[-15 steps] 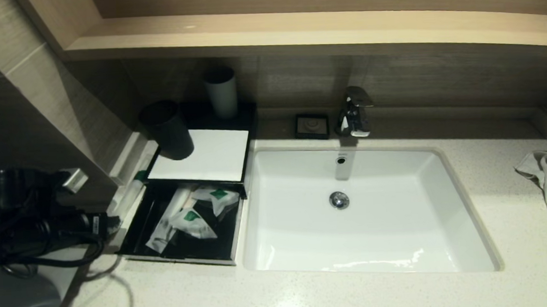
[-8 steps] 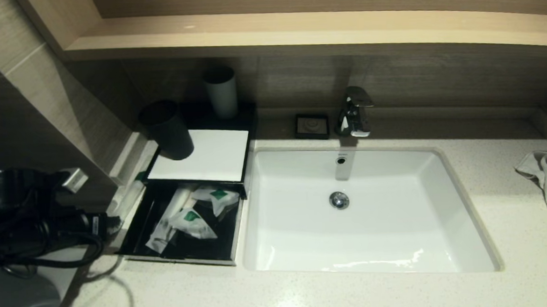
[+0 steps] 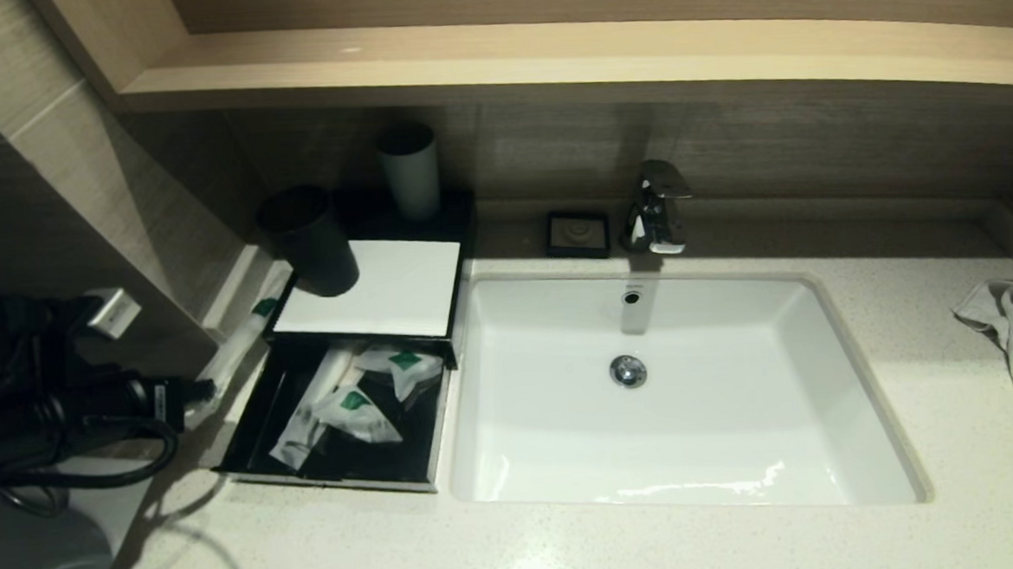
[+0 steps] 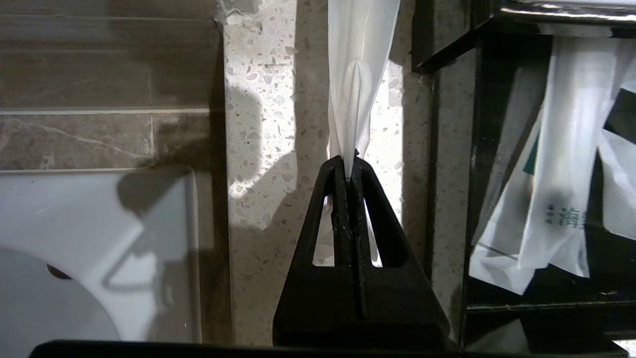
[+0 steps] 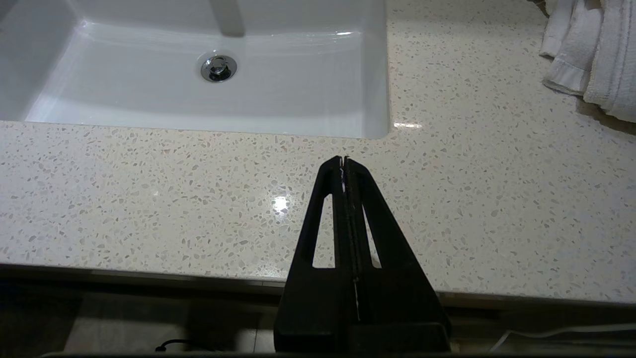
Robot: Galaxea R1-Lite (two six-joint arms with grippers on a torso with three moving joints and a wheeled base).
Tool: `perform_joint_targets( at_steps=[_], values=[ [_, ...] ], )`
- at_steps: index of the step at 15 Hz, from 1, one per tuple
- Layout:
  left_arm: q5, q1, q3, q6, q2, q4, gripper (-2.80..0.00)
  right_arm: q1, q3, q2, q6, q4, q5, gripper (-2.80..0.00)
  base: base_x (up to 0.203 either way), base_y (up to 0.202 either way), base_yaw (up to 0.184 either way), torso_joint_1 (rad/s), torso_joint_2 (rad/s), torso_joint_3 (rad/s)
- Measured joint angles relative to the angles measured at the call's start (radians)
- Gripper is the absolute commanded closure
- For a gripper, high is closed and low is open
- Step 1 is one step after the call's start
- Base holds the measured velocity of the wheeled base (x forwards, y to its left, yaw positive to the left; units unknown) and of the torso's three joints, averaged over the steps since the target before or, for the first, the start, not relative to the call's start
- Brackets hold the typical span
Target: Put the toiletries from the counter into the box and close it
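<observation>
Left pincer [image 4: 349,166]: I have it clamped on the near end of a long thin sachet [image 4: 358,74], fingers pressed together with the plastic pinched between them; it sits at the far left of the surface [image 3: 572,550], between the wall and the box [image 3: 368,290]

Held sachet: it runs away from the pincer along the strip of stone beside the box; in the head view its green-labelled far end [image 3: 263,308] lies just beside the box's left edge, and I cannot tell whether that end rests on the stone or is already clear of it

Drawer [image 3: 343,479]: pulled out toward me and open, with several sachets [image 3: 352,407] already lying inside, some long, some small and squarish

Step in hand: I judge this to be the last loose sachet being taken up from the surface, since I see no others lying outside the drawer

Next move: I would raise it clear of the drawer's left wall, carry it to the right over the open tray, and part the fingers there; the sachet is stiff and long, so the trailing end could catch on the rim or hang outside

After that: the drawer front needs a push inward to shut the box

Right pincer [image 5: 344,160]: idle, fingers together on nothing, hanging over the front edge of the surface by the sink [image 5: 198,99]
</observation>
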Motion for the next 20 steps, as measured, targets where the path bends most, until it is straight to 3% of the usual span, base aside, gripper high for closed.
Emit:
perform_joint_targets(
  at_steps=[13, 20],
  values=[
    [0.017, 0.028, 0.05, -0.028, -0.14, 0.013, 0.0, 0.0, 0.0, 0.0, 0.0, 0.0, 0.0, 0.0, 0.0, 0.0, 0.0, 0.0, 0.0, 0.0],
    [0.016, 0.054, 0.051, -0.068, -0.272, 0.2, 0.0, 0.0, 0.0, 0.0, 0.0, 0.0, 0.0, 0.0, 0.0, 0.0, 0.0, 0.0, 0.0, 0.0]
  ],
)
